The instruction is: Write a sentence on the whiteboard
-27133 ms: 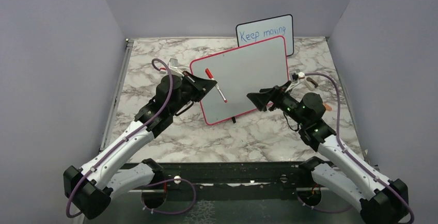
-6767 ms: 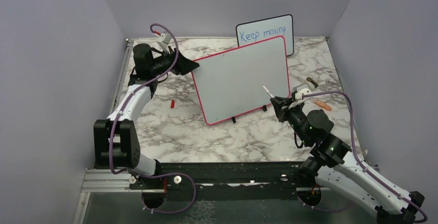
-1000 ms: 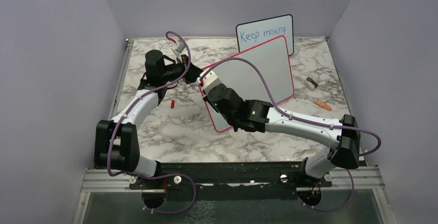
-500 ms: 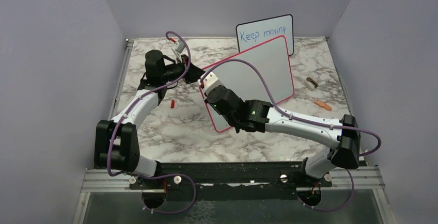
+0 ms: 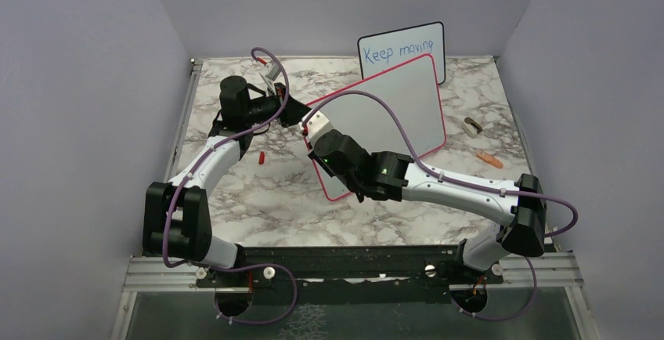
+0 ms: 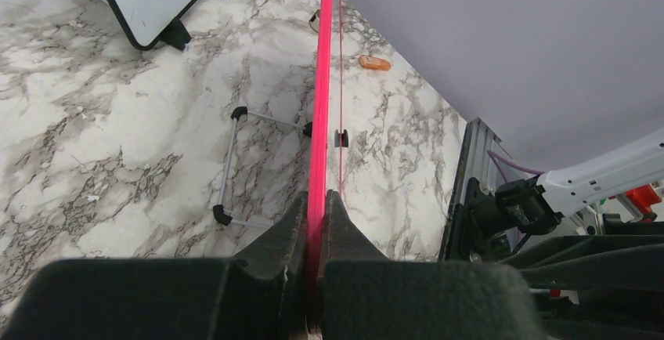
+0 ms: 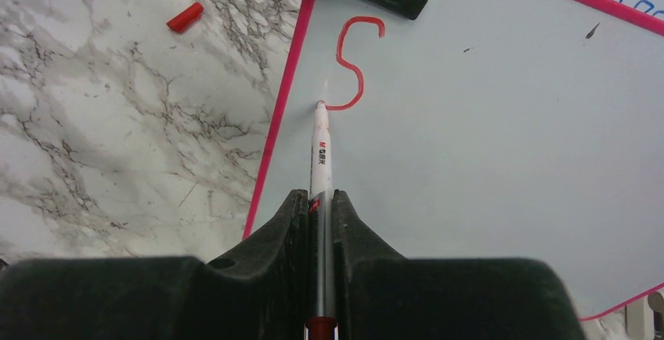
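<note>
Right pincer (image 7: 321,199), squeezed tight on the marker (image 7: 322,148), has just drawn the first S of the sentence (image 7: 350,70), top middle of its view, on the whiteboard (image 7: 485,121) whose edge the left pincer (image 6: 316,199) pinches.

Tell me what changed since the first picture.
The marker came out of the left claw: the right claw now holds it uncapped, tip at a new red S. The left claw moved back to clamp the board's left edge. The cap lies on the table. The small board stayed.

Bright, diffuse light leaves faint shadows and the whiteboard (image 7: 485,136) evenly lit; near jaws blur slightly.
</note>
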`<action>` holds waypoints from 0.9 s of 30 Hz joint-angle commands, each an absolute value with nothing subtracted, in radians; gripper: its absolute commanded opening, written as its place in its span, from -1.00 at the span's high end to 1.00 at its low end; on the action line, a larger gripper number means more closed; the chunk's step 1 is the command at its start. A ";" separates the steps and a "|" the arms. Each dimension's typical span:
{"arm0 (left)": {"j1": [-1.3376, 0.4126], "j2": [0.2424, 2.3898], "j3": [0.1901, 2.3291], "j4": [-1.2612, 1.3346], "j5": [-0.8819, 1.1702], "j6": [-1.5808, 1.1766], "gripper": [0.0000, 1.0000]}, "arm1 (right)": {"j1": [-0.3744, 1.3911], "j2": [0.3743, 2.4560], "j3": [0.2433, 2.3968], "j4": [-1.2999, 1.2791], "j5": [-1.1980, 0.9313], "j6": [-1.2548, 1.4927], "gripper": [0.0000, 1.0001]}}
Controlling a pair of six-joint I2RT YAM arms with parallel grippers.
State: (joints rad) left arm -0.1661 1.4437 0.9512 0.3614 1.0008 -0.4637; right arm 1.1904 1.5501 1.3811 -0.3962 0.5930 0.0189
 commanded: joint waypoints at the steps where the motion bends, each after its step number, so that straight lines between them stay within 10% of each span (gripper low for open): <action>1: -0.195 1.460 0.923 0.328 1.008 -0.454 1.00 | 1.192 1.540 1.371 -0.314 0.581 0.033 0.99; 27: -0.195 1.462 0.922 0.327 1.007 -0.451 1.00 | 1.185 1.437 1.260 -0.222 0.688 0.051 0.99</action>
